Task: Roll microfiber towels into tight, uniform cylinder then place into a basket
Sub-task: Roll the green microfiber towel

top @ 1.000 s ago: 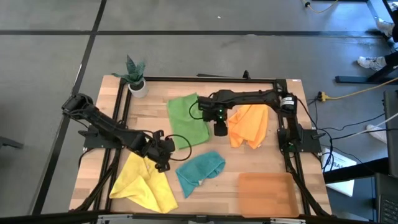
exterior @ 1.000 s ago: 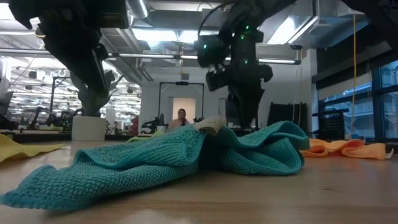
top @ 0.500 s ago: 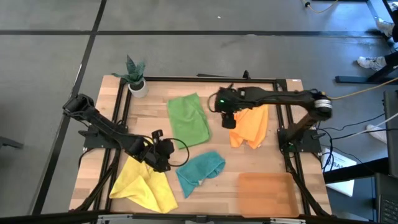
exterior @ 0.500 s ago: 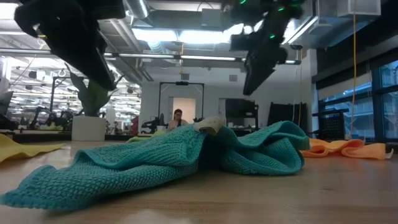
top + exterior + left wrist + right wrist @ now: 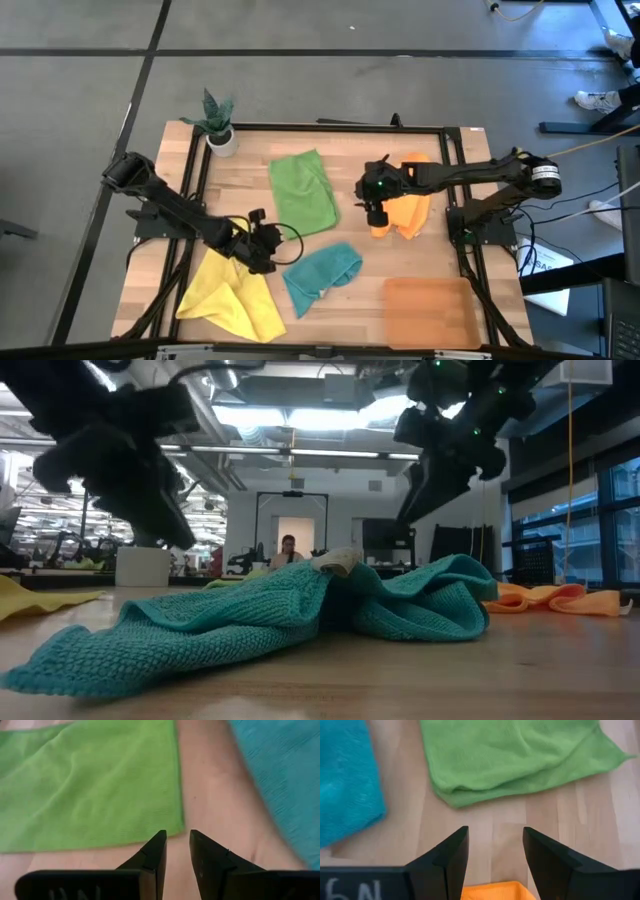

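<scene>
Three towels lie around the green towel (image 5: pixel 303 192): orange (image 5: pixel 408 205), teal (image 5: pixel 320 275), yellow (image 5: pixel 232 295). Both grippers, left (image 5: pixel 264 243) and right (image 5: pixel 377 208), hover with jaws parted, empty.

Matt looped-pile cloth teal towel (image 5: pixel 300 610), pale smooth wood table (image 5: pixel 350 290), seemingly translucent plastic basket (image 5: pixel 432 310)

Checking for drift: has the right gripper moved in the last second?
Yes. The right gripper rose a little.

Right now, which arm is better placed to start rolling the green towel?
Probably the left. The left gripper sits open beside the green towel's near corner, fingers aimed at its edge. The right gripper hangs over the orange towel.
</scene>
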Motion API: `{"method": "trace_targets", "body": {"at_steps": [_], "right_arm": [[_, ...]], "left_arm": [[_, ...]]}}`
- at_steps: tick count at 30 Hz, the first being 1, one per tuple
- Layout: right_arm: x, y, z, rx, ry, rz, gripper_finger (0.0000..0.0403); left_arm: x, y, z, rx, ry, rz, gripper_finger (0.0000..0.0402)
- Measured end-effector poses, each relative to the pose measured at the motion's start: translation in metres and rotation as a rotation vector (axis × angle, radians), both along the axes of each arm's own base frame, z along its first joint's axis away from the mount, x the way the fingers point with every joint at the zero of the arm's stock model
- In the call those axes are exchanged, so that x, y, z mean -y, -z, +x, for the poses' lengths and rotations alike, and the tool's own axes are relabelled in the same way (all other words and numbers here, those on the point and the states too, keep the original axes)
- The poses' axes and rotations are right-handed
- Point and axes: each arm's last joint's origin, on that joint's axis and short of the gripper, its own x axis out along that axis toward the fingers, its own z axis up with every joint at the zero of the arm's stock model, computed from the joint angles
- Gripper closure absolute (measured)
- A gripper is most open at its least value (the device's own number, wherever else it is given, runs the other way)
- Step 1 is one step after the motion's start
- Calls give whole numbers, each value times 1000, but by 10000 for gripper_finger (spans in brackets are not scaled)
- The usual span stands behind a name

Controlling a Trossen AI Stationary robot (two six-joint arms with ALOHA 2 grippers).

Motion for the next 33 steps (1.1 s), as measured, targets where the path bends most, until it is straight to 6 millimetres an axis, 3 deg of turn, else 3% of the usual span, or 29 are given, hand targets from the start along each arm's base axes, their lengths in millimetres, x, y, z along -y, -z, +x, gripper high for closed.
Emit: {"method": "trace_targets", "body": {"at_steps": [16,23,33], "right_arm": [[0,-4,6,86,40,26,215],[0,-4,6,85,40,26,215],[0,-4,6,85,40,25,215]], "left_arm": [[-21,1,7,-28,-33,48,323],[-30,2,10,-35,-60,32,300],[-32,26,22,-129,25,92,293]]}}
